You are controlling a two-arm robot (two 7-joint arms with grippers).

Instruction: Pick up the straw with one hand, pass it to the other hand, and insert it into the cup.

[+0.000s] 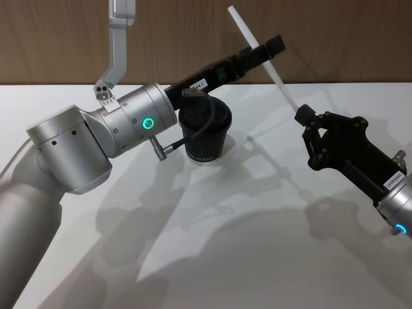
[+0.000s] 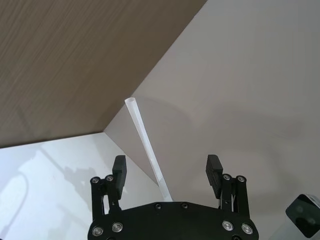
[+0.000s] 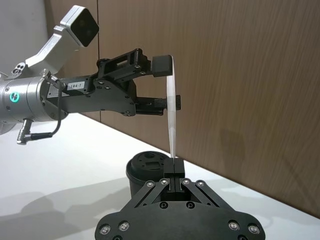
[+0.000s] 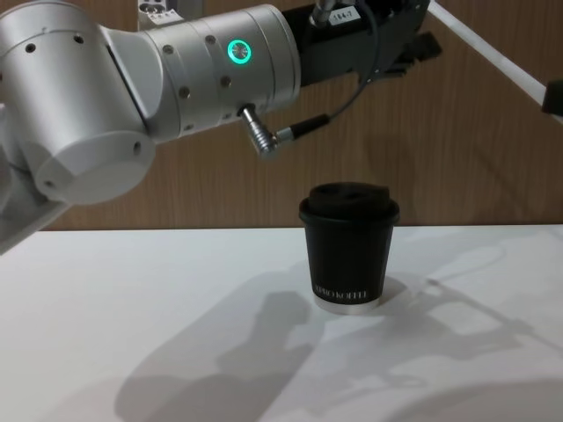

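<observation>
The white straw (image 1: 273, 69) stands tilted in the air, its lower end pinched in my right gripper (image 1: 302, 117), which is shut on it to the right of the cup. My left gripper (image 1: 262, 51) reaches over the cup (image 1: 206, 132) and is open, one finger (image 2: 120, 170) on each side of the straw's (image 2: 147, 147) upper part, with a gap on both sides. In the right wrist view the straw (image 3: 172, 115) rises from my right gripper (image 3: 175, 167) between the fingers of the left gripper (image 3: 165, 85). The black lidded cup (image 4: 349, 251) stands upright on the table.
The white table (image 1: 257, 244) runs back to a brown wooden wall (image 1: 335, 38). My left arm's silver wrist (image 4: 220, 66) hangs above and left of the cup. A thin black cable (image 4: 352, 88) loops beneath it.
</observation>
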